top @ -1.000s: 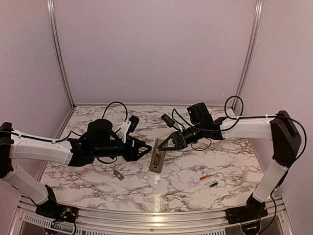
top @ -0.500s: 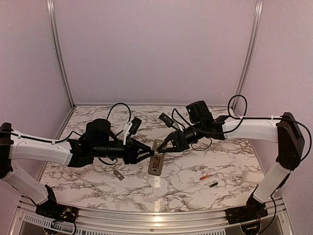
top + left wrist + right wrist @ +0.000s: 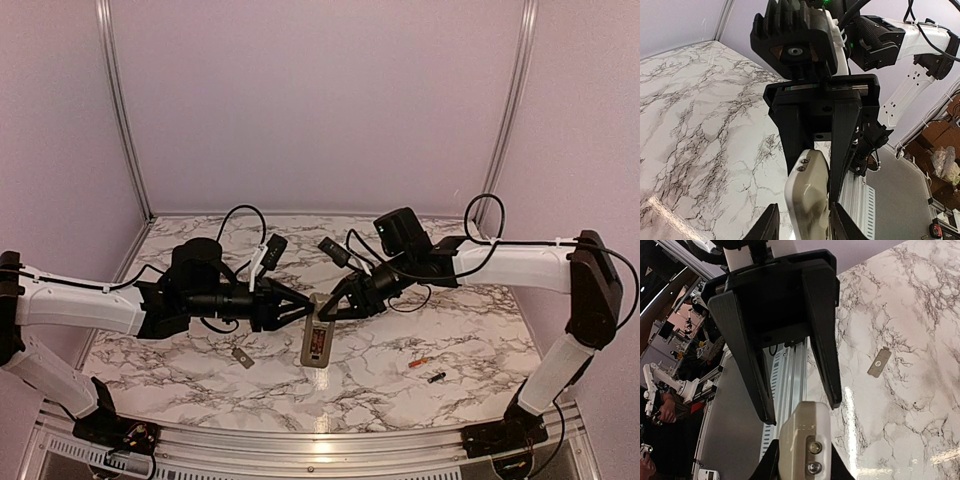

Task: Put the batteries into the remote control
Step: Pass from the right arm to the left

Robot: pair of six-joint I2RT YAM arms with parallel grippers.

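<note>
The remote control (image 3: 316, 343) is at the table's middle with its grey-beige back up. My right gripper (image 3: 327, 309) is shut on its far end; its pads press both sides of the remote control (image 3: 805, 440). From the left, my left gripper (image 3: 310, 313) straddles that same end. In the left wrist view the remote control (image 3: 807, 200) lies between my left fingers (image 3: 769, 225), with a clear gap on the left side, so that gripper is open. The two batteries, one orange-red (image 3: 420, 363) and one dark (image 3: 436, 377), lie on the table at the front right, apart from both grippers.
A small flat grey cover piece (image 3: 243, 357) lies on the marble at the front left, also visible in the right wrist view (image 3: 879, 362). Black cables loop behind both wrists. An aluminium rail (image 3: 300, 440) runs along the table's near edge.
My left gripper has risen slightly by the remote's far end and its jaws have narrowed around it. The right gripper has carried the remote slightly left and nearer.
</note>
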